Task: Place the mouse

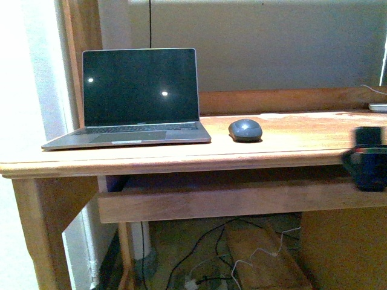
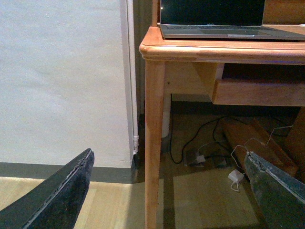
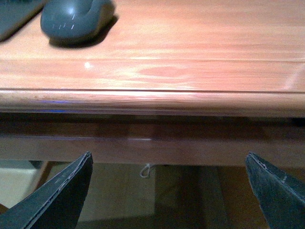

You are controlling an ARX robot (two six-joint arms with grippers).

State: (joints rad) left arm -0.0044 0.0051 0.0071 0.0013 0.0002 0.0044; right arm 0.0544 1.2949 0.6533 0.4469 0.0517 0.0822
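Claws first: the right gripper [image 3: 167, 191] stands wide, its two dark fingers [image 3: 57, 200] splayed to the lower corners of the right wrist view with nothing between them, below the front edge of the wooden desk [image 3: 190, 76]. In the front view this gripper [image 1: 367, 166] shows as a dark blurred shape at the right edge of the frame, in front of the desk's edge. The left gripper [image 2: 167, 195] is likewise wide and empty, its fingers [image 2: 52, 200] at the lower corners of the left wrist view, at about desk height in front of the desk.

The mouse [image 1: 245, 130], a dark grey dome, rests on the desk top [image 1: 290, 142] a little right of centre in the front view, just beside the right front corner of the laptop [image 1: 136, 99] but apart from it. In the right wrist view the mouse [image 3: 76, 19] sits at the upper left of the frame, well apart from the fingers. The laptop is open, its screen black with two bright spots of reflection. Cables [image 1: 205, 254] lie on the floor under the desk.
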